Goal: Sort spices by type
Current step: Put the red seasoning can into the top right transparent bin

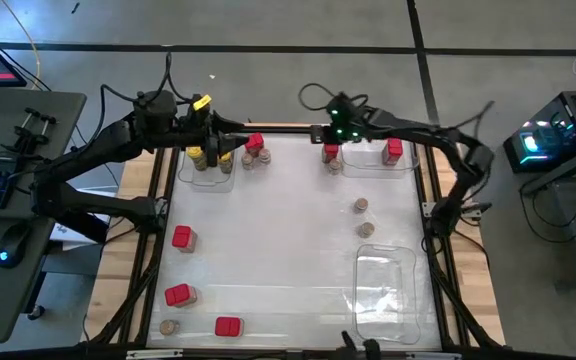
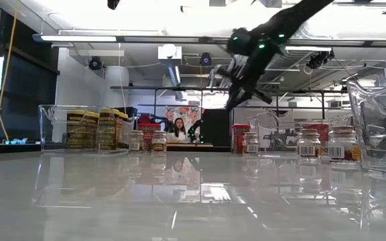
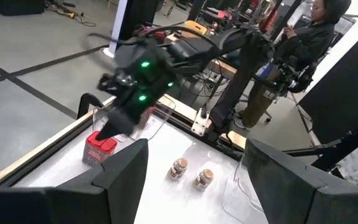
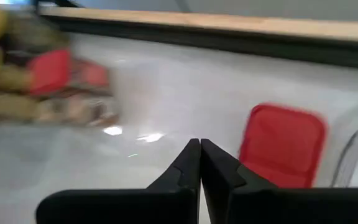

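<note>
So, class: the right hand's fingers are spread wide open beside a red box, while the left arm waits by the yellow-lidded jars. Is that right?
Not quite. The right wrist view shows the right hand with its fingers pressed shut, tips touching, holding nothing. The red box does sit beside it, and the left hand is by the yellow-lidded jars, as the high view shows.

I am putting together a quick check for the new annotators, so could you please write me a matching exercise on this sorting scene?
Things:
1. left gripper
2. right gripper
3. yellow-lidded jars
4. pair of brown-lidded jars

States or places:
A. on the bare table, right side, outside any tray
B. fingers shut
C. fingers open
D. inside the far-left tray

Pairs: 1-C, 2-B, 3-D, 4-A
</note>
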Controlling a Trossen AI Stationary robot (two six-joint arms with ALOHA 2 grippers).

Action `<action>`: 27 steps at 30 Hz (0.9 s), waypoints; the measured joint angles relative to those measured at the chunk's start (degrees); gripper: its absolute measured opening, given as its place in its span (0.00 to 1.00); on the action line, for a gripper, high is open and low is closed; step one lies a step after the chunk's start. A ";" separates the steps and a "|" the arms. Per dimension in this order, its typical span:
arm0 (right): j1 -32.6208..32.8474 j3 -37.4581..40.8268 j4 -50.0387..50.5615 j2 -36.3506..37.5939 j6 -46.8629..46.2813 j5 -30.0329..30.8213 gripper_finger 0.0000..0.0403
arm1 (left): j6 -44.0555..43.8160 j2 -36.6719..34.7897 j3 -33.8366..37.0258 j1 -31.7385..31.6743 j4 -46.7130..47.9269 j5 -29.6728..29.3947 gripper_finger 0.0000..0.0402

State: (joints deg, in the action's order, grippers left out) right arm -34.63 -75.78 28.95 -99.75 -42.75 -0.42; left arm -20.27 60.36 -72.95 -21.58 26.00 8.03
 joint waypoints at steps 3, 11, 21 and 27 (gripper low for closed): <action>0.87 -7.68 9.27 -5.08 1.23 7.46 0.01 | -0.52 0.00 0.00 0.00 -0.03 0.00 0.63; 1.06 -22.39 23.64 -15.56 5.67 11.95 0.00 | -0.55 0.00 0.00 -0.02 0.00 0.00 0.63; 1.76 -23.56 31.12 -17.88 8.55 14.14 0.00 | 1.70 0.00 0.00 -0.02 0.81 0.00 0.63; 3.37 -22.85 27.79 -17.78 11.20 12.35 0.00 | 1.98 0.00 0.00 -0.02 1.56 0.00 0.63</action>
State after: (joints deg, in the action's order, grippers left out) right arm -31.25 -98.63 56.74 -117.54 -31.55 11.93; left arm -18.29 60.36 -72.95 -21.61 27.56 8.03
